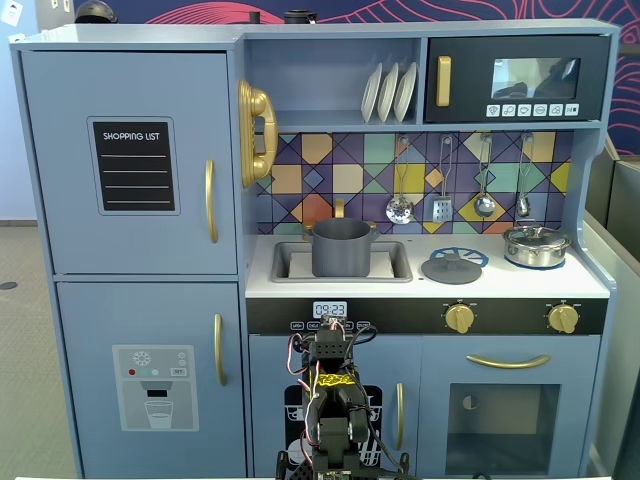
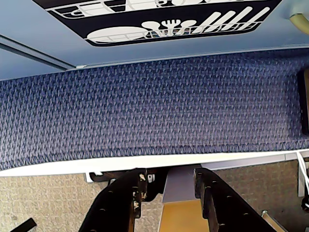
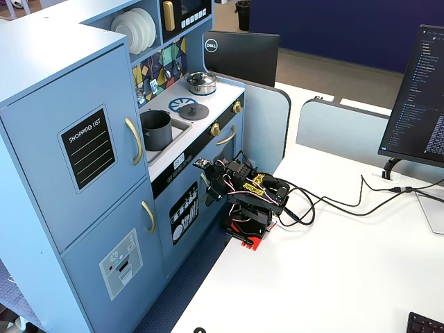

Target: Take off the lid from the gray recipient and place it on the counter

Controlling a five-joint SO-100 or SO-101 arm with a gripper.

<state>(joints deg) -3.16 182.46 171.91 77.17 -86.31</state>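
The gray recipient (image 1: 341, 248) is seen standing upright in the recessed sink (image 1: 288, 264) of the toy kitchen, its top open, in both fixed views. The lid (image 1: 452, 268) is found lying flat on the counter (image 1: 500, 281) just to the right of the sink in a fixed view, partly covering the blue-and-white burner print (image 1: 468, 254), with its small knob pointing up; it is clearly apart from the recipient. Further right on the same counter, a shiny steel pot (image 1: 536, 245) with its own lid is seen, well apart from the gray lid. In another fixed view the lid (image 3: 191, 111) is shown between the gray recipient (image 3: 157, 130) and the steel pot (image 3: 201, 83). The arm is folded low on the white table (image 3: 347, 270) in front of the kitchen, below counter level and away from every task item. In the wrist view the gripper (image 2: 168, 186) is seen entering from the bottom edge, its two dark fingers (image 2: 130, 191) held slightly apart with nothing between them; beyond them a blue carpet strip (image 2: 154, 111) and the dishwasher print (image 2: 159, 19) on the lower cabinet door are visible.
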